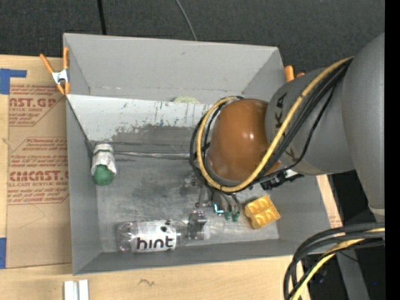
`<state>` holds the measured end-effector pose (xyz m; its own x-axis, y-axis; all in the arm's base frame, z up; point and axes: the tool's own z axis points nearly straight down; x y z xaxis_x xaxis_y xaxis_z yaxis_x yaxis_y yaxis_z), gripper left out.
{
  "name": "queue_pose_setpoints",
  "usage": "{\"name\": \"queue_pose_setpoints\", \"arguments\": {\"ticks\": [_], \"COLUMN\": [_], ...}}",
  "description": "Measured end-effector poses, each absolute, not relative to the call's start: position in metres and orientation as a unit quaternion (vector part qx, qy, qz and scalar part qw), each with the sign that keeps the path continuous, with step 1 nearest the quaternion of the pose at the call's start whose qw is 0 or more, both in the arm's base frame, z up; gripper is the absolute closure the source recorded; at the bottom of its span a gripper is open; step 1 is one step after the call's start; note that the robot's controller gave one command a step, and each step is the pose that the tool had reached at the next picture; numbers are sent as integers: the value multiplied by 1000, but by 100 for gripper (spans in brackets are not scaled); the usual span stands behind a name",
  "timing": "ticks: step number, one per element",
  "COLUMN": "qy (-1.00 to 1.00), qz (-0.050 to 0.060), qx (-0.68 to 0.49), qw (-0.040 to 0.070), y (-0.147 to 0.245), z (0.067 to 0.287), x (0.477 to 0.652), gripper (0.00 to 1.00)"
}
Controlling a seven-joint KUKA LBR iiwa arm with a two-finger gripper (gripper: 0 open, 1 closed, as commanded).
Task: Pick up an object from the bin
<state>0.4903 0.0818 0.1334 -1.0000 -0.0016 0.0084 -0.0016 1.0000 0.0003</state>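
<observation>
hovering beside the clear bottle, the fingers seem partly hidden; cannot tell their spread.

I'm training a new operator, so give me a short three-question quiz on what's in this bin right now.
1. True or false: the clear bottle in the bin lies on its side.
2. What colour is the cap of the small bottle by the bin's left wall? A red, B green, C blue.
3. Fill in: in the camera view, the yellow block lies to the ___ of the gripper.

Key: 1 true; 2 B; 3 right.
</observation>
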Motion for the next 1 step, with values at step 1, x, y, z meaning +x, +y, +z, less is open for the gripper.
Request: {"name": "queue_pose_setpoints", "arguments": {"ticks": [1], "qy": [-1000], "qz": [-1], "qx": [0], "qw": [0], "y": [82], "z": [137], "x": [492], "gripper": [0]}}
